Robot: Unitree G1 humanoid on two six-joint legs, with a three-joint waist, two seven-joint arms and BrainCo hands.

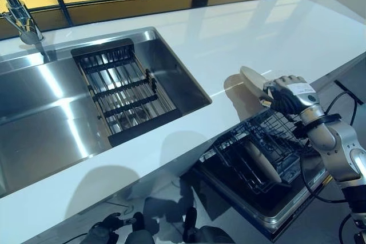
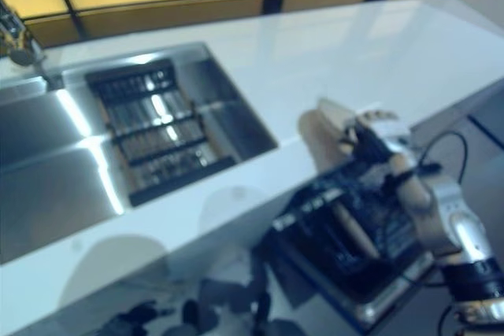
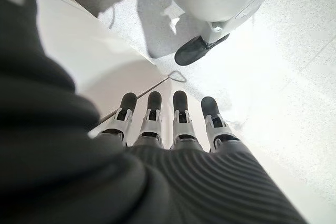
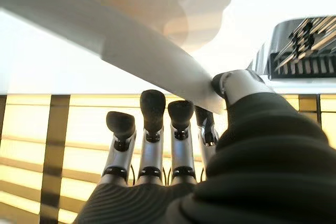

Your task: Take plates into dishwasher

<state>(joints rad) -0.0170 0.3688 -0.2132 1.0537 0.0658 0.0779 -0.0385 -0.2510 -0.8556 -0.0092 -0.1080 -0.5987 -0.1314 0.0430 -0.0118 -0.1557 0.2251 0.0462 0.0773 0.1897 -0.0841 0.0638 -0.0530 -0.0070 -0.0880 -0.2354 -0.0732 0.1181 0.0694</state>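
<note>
A pale plate (image 1: 250, 77) is held edge-on just above the white counter's front edge, over the open dishwasher. My right hand (image 1: 289, 96) is shut on it. In the right wrist view the thumb (image 4: 233, 85) presses the plate (image 4: 105, 30) against the fingers (image 4: 152, 114) behind it. Below, the black wire dishwasher rack (image 1: 234, 147) is pulled out, with another pale plate (image 1: 264, 163) standing in it. My left hand (image 1: 100, 234) hangs low near the floor, its fingers (image 3: 181, 116) straight and holding nothing.
A steel sink (image 1: 34, 112) lies to the left with a black drying rack (image 1: 123, 90) inside it. A faucet (image 1: 20, 18) stands at the sink's back left. The white counter (image 1: 274, 32) runs behind and to the right. The dishwasher door (image 1: 269, 212) juts out under the rack.
</note>
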